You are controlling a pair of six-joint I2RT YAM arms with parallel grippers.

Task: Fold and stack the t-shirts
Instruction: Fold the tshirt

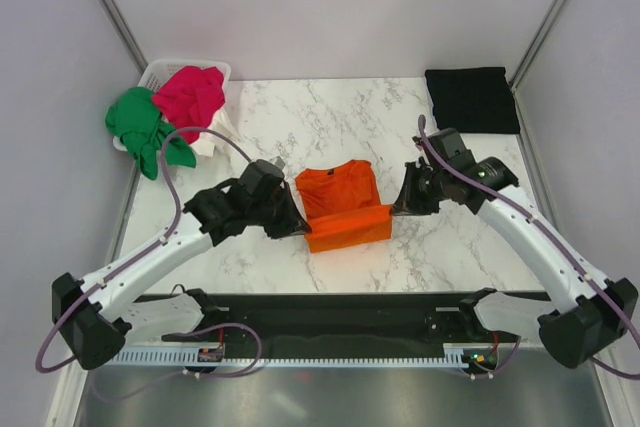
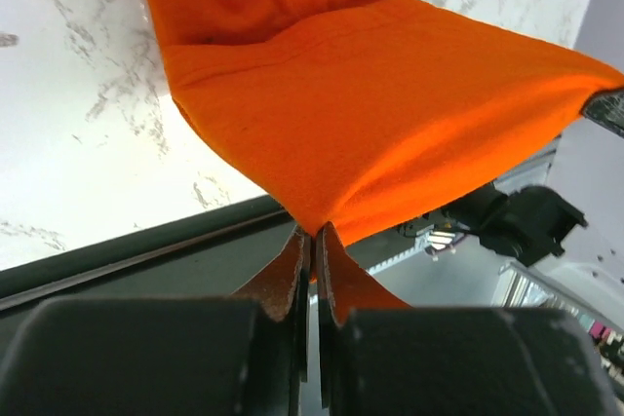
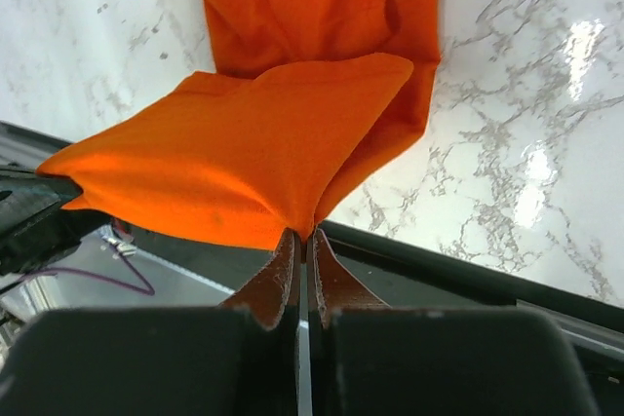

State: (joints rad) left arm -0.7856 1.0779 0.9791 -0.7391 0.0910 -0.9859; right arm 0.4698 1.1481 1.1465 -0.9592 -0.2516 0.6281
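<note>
The bright orange t-shirt (image 1: pixel 342 203) lies in the middle of the marble table, its near end lifted off the surface. My left gripper (image 1: pixel 302 227) is shut on its near left corner, seen in the left wrist view (image 2: pixel 314 233) with the orange cloth (image 2: pixel 390 114) stretched above. My right gripper (image 1: pixel 393 209) is shut on the near right corner, seen in the right wrist view (image 3: pixel 304 236) under the orange cloth (image 3: pixel 253 163). A folded black t-shirt (image 1: pixel 472 99) lies at the far right. Green (image 1: pixel 140 127) and magenta-red (image 1: pixel 190 95) shirts hang over the basket.
A white plastic basket (image 1: pixel 160 71) stands at the far left corner with a white cloth (image 1: pixel 214 133) beneath the shirts. A black strip (image 1: pixel 330 309) runs along the table's near edge. Grey walls close in both sides.
</note>
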